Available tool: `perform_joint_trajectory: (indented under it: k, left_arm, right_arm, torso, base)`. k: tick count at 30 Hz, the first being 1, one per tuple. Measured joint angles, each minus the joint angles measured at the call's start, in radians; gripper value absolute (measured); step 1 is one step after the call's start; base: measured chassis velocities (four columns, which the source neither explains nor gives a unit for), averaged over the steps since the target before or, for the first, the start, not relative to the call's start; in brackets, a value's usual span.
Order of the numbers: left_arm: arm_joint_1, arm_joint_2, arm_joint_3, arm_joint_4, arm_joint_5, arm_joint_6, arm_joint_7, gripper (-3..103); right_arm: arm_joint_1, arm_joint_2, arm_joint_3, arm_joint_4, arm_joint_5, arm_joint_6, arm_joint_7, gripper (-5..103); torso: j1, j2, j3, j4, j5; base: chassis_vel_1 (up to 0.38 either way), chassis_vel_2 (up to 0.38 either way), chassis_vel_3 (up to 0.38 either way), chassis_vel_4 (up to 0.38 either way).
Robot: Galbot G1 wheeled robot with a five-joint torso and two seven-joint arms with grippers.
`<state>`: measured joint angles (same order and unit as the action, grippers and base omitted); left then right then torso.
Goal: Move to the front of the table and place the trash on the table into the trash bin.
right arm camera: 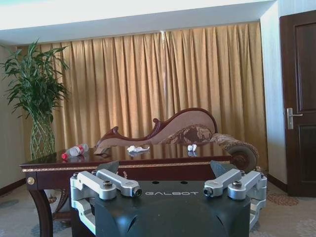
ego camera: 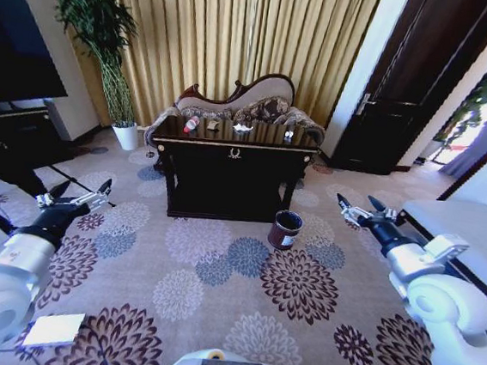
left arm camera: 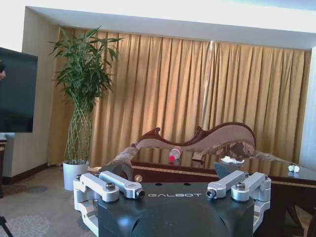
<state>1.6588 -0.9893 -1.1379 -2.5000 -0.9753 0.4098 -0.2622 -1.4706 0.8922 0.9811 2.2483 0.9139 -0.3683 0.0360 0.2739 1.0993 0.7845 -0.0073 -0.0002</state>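
From the head camera, a dark glossy wooden console table [ego camera: 233, 160] with a gold emblem on its drawer stands across a flower-patterned carpet [ego camera: 217, 275], in front of a carved chaise longue [ego camera: 247, 101] and gold curtains [ego camera: 240, 35]. On its top lie a clear plastic bottle with a red cap [ego camera: 191, 124], a small tan paper scrap [ego camera: 213, 124], a crumpled white tissue [ego camera: 243, 128] and a smaller white wad [ego camera: 289, 135] toward the right end. A small round maroon trash bin [ego camera: 285, 230] sits on the carpet just beside the table's front right leg. The left gripper [ego camera: 76, 197] and right gripper [ego camera: 363, 210] are held out level at either side, higher than the tabletop, well apart from the table, fingers spread and holding nothing. A potted bamboo plant [ego camera: 110, 49] in a white pot stands to the table's left.

The left wrist camera looks over the open, empty left gripper [left arm camera: 173, 190] at the bottle [left arm camera: 174, 154], the paper scrap [left arm camera: 197, 157], the tissue [left arm camera: 231, 160] and the small wad [left arm camera: 294, 168] on the tabletop [left arm camera: 256, 170], with the bamboo plant [left arm camera: 84, 98] beside a dark screen [left arm camera: 17, 91].

The right wrist camera shows the right gripper [right arm camera: 173, 187], likewise wide open and empty, facing the table [right arm camera: 123, 165]; the bottle [right arm camera: 74, 151], tissue [right arm camera: 137, 148] and wad [right arm camera: 191, 147] lie along its top, near a dark door [right arm camera: 298, 98].
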Motion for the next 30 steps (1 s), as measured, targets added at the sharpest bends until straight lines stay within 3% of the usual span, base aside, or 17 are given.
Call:
perform_joint_trajectory:
  k: [30]
  left_arm:
    - [-0.01, -0.001, 0.014, 0.0, 0.002, -0.003, 0.003, 100]
  right_arm:
    - [0.02, -0.006, -0.021, -0.006, -0.002, 0.002, -0.001, 100]
  torso:
    - [0.0, 0.0, 0.0, 0.0, -0.0002]
  base:
    - [-0.124, 0.128, 0.123, -0.121]
